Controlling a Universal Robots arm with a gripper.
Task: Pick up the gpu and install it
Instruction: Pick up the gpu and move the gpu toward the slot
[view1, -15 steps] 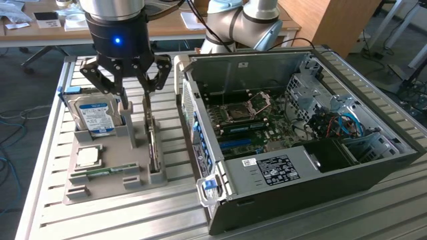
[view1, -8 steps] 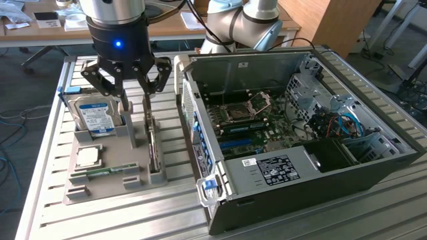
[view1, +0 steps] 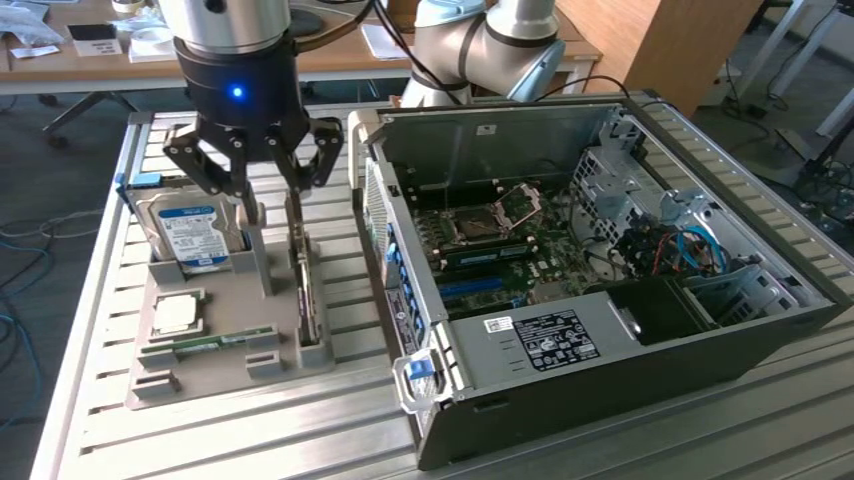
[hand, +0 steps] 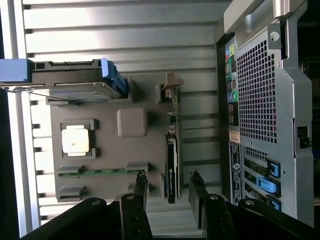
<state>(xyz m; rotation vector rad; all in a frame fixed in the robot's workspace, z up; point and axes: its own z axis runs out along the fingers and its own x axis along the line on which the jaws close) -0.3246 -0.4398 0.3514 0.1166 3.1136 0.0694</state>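
We are seeing the fingers (hand: 141, 187) of the gripper (hand: 168, 177) spread apart, one to each side of the gpu (hand: 171, 160), pinching nothing. The gpu is standing on edge in the gray holder tray (hand: 107, 150), between the hard drive (hand: 70, 80) and the open computer case (hand: 260, 100).

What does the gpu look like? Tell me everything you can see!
The gpu is a thin green card with a black cooler block on one face and a silvery metal bracket at one end. It stands on edge in the grey holder, beside the computer case. The open tool straddles it without touching.
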